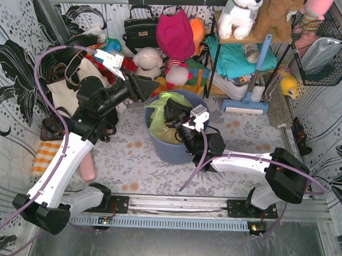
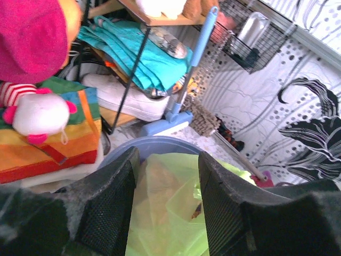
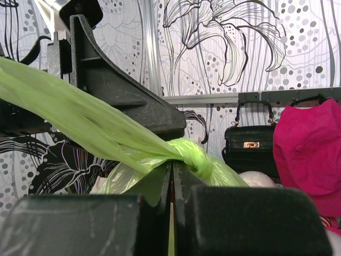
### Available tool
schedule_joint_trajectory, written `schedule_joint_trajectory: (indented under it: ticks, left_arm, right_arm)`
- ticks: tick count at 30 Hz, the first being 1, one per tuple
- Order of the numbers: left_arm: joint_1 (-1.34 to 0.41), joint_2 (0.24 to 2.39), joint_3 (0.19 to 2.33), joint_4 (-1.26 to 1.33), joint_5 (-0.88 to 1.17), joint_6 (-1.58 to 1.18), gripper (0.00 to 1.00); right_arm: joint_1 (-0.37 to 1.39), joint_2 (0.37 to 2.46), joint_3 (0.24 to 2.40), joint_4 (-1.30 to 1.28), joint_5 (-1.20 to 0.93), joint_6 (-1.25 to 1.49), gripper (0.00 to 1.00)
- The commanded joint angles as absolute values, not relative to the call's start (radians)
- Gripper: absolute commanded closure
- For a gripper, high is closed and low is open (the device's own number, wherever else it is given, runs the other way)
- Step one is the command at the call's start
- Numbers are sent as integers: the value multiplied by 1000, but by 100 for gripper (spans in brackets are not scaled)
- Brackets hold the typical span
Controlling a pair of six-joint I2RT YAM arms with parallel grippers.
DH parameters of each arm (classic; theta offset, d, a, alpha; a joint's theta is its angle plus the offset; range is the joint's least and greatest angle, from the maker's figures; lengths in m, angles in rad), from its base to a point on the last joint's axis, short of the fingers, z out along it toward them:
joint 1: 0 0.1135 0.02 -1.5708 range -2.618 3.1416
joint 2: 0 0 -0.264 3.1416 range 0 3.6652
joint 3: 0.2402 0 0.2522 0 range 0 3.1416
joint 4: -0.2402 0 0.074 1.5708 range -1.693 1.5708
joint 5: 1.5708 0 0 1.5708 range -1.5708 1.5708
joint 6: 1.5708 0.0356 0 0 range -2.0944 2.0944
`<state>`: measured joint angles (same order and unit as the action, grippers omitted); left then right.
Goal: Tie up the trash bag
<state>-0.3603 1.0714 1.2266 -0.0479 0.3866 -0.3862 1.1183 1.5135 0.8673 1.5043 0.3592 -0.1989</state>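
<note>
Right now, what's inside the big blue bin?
The green trash bag fills the bin, and the right gripper pinches its knotted top. A tan patch shows faintly through the plastic. The bag covers the bin's bottom, so that can't be seen.

Toys [image 1: 148,60] and a shelf [image 1: 253,39] crowd behind the bin [image 1: 165,151], trash bag [image 1: 159,113] fills its mouth, mat [image 1: 158,173] in front open

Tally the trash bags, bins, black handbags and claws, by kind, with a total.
Trash bag: 1
Bin: 1
Black handbag: 1
Claws: 2 (left claw, right claw)
Total: 5
</note>
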Motion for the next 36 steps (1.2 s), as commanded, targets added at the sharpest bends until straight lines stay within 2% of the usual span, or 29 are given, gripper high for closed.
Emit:
schedule_joint_trajectory:
  ticks: [1, 10, 16, 30, 36]
  left_arm:
    - [-373, 1073, 1244, 52, 519, -429, 42]
    - [-463, 1048, 1178, 24, 495, -394, 38]
    - [-521, 1026, 1140, -65, 394, -360, 39]
    - [-604, 964, 1002, -38, 447, -444, 39]
    - [-604, 906, 982, -45, 387, -458, 39]
  right_arm:
    - [1117, 1498, 858, 1547, 366, -187, 100]
    - [1117, 1515, 872, 1548, 366, -189, 100]
    - [1116, 1518, 873, 1558, 361, -196, 100]
    - [1115, 1535, 877, 1598, 376, -255, 100]
    - [1116, 1557, 877, 1659, 411, -331, 100]
